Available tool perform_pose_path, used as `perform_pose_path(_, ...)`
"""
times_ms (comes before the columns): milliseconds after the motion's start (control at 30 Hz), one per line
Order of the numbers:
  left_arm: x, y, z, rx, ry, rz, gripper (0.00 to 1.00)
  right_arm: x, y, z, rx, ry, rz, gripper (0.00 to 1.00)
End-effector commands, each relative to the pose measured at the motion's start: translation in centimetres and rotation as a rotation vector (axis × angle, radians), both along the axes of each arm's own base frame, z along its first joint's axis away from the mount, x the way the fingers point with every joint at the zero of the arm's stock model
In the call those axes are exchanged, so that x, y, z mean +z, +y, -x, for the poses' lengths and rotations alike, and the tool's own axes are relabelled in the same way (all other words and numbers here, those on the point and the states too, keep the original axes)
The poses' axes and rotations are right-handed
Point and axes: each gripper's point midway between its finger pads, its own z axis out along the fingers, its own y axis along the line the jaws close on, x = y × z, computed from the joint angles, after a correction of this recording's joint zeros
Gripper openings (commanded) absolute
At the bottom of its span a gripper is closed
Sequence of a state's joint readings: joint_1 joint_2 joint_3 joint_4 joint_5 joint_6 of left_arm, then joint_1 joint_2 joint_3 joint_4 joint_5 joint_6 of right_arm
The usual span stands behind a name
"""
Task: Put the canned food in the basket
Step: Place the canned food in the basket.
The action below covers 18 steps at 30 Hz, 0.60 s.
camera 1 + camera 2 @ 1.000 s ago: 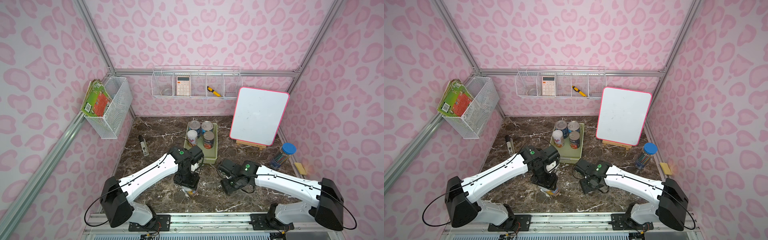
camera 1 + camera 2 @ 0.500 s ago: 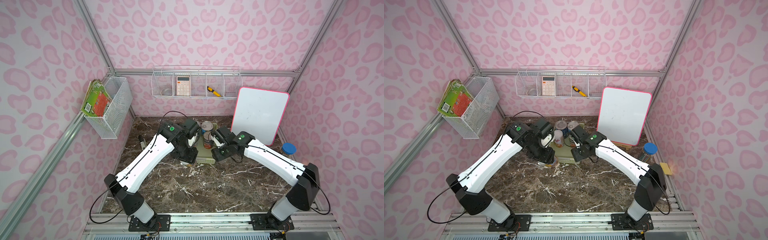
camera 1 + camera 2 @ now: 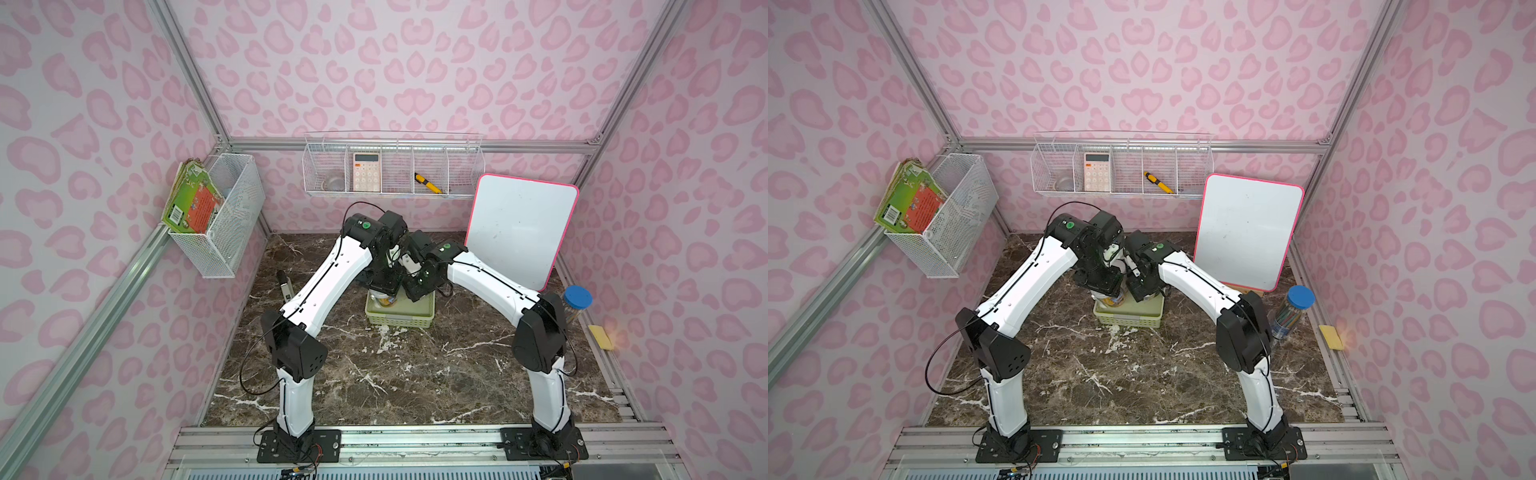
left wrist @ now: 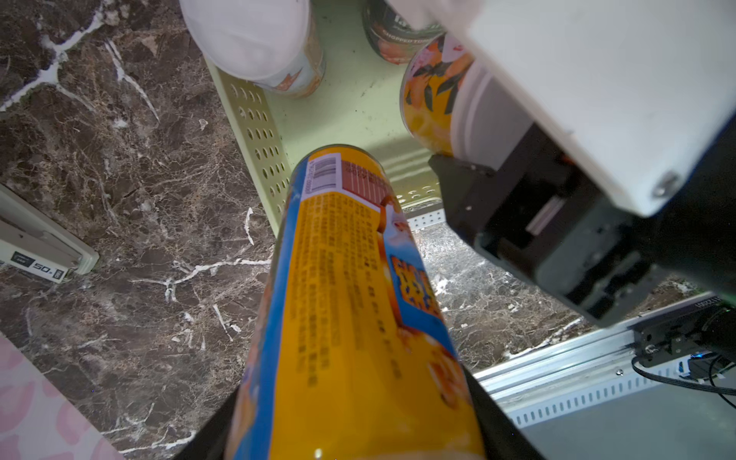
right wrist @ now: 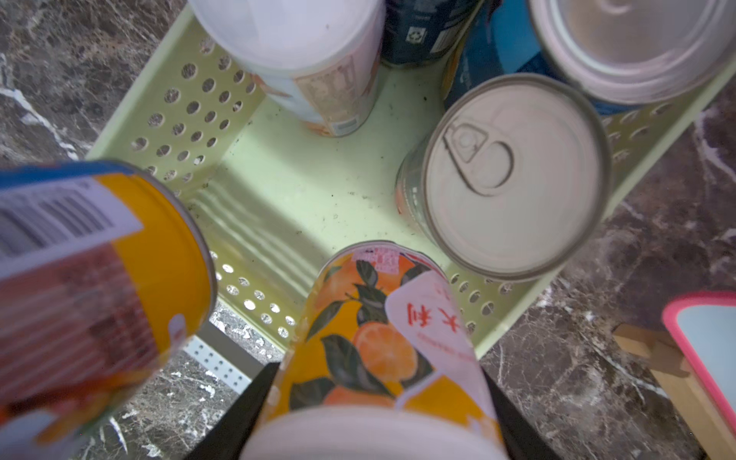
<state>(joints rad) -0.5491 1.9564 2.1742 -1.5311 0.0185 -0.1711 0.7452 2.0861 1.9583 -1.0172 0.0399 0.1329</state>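
**Four cans in, last two held over the basket**

Status: four cans stand upright inside the basket [image 5: 191, 115]: a white-lidded can [image 5: 298, 36], a dark-labelled can [image 5: 422, 32], a pull-tab can [image 5: 513, 175] and a second silver-topped can [image 5: 629, 40]. They fill the far part of the basket, and the floor at the near end is bare.

Left gripper [image 4: 350, 430]: closed around the yellow can [image 4: 350, 286], fingers on either side of its body. The can hangs over the basket's near corner, just inside the perforated wall.

Right gripper [image 5: 378, 398]: closed around the orange-print can [image 5: 382, 334]. This can is over the basket's near edge, beside the pull-tab can and apart from it.

Orientation: both held cans have the long axis roughly vertical, running from the fingers down toward the basket floor. The orange-print can has its white lid up and its base down. The yellow can points its barcode end down and looks slightly tilted in the right wrist view, which may be perspective.

Contact with the floor: none for the yellow can; cannot tell for the orange-print can.

Judgement: task nearly complete. Left to do: seat both cans on the bare floor, release them, and lift both arms out of the basket without knocking a neighbouring can.
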Motion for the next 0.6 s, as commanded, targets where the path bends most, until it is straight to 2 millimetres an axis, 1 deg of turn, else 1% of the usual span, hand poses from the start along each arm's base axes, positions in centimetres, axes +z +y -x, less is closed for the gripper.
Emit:
perform_pose_path(0, -0.3, 0.1, -0.8, -0.014, -0.006, -0.001, 0.0, -0.5, -0.4, 0.3, 0.019, 0.024, 0.023, 0.55)
perform_pose_path(67, -0.9, 0.0, -1.1, -0.013, 0.007, 0.004, 0.0, -1.1, -0.5, 0.5, 0.024, 0.043, 0.035, 0.55)
perform_pose_path(200, -2.8, -0.2, -1.4, -0.013, 0.058, -0.008, 0.0, -1.8, -0.7, 0.6, 0.028, 0.058, 0.05, 0.55)
perform_pose_path(333, -4.4, 0.2, -2.2, -0.002, 0.051, -0.039, 0.0, -2.9, -0.9, 0.6, 0.03, 0.077, 0.073, 0.56)
perform_pose_path(467, -5.9, 0.2, -2.9, 0.005, 0.045, -0.045, 0.0, -3.9, -0.6, 0.6, 0.037, 0.095, 0.074, 0.56)
perform_pose_path(567, -6.8, 0.1, -2.7, 0.0, 0.074, -0.045, 0.0, -4.7, -0.5, 0.6, 0.043, 0.111, 0.081, 0.57)
